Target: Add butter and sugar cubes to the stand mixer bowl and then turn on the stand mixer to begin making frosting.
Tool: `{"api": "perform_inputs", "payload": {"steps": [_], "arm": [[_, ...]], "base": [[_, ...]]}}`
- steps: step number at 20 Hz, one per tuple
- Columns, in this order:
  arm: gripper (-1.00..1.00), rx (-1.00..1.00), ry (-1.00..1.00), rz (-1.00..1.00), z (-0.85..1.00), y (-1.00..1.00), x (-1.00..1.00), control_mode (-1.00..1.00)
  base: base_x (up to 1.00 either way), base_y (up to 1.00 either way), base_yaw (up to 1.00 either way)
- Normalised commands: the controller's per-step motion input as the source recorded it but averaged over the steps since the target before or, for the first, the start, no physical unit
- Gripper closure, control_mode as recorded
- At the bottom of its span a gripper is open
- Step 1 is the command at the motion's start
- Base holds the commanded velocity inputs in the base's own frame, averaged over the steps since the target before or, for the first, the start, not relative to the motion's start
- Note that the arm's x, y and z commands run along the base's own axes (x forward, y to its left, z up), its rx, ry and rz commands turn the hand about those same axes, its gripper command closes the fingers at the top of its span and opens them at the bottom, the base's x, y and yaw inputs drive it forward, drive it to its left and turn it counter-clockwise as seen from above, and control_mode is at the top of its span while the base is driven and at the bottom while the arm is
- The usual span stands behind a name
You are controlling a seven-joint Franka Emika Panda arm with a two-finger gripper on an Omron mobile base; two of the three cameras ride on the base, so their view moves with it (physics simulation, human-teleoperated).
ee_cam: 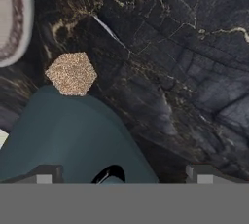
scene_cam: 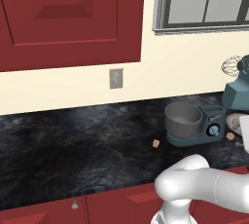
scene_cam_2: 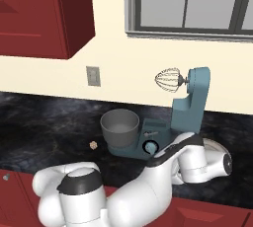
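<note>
Hand view showed the gripper (ee_cam: 121, 175) low over the mixer (ee_cam: 68, 135) base, jaws wide apart, empty. Just beyond the base lay a sugar cube (ee_cam: 71, 73) on the counter (ee_cam: 185, 62); it looked light, crumbly, best pinched across flat sides. Farther off, beyond the bowl (scene_cam: 183, 119), lay another cube (scene_cam: 156, 143).

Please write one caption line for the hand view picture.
Open gripper above stand mixer base; a sugar cube on the dark counter.

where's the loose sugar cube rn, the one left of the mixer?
Left base view: that sugar cube lies on the dark counter, just left of the stand mixer base and in front of the stand mixer bowl, clear of both.
</note>
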Motion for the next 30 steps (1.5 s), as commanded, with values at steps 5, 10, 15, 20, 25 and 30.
{"api": "perform_inputs", "payload": {"steps": [5,10,15,20,25,30], "arm": [[-1.00,0.00,0.00,0.00,-0.06,-0.16,0.09,-1.00],[-1.00,0.00,0.00,0.00,-0.07,-0.12,0.12,-1.00],[-1.00,0.00,0.00,0.01,-0.07,-0.02,0.11,-1.00],[-1.00,0.00,0.00,0.01,-0.09,0.00,0.12,-1.00],[-1.00,0.00,0.00,0.01,-0.09,0.00,0.12,-1.00],[-1.00,0.00,0.00,0.00,-0.09,0.00,0.12,-1.00]], "base": [[0.00,0.00,0.00],[0.00,0.00,0.00],[0.00,0.00,0.00],[0.00,0.00,0.00],[0.00,0.00,0.00],[0.00,0.00,0.00]]}}
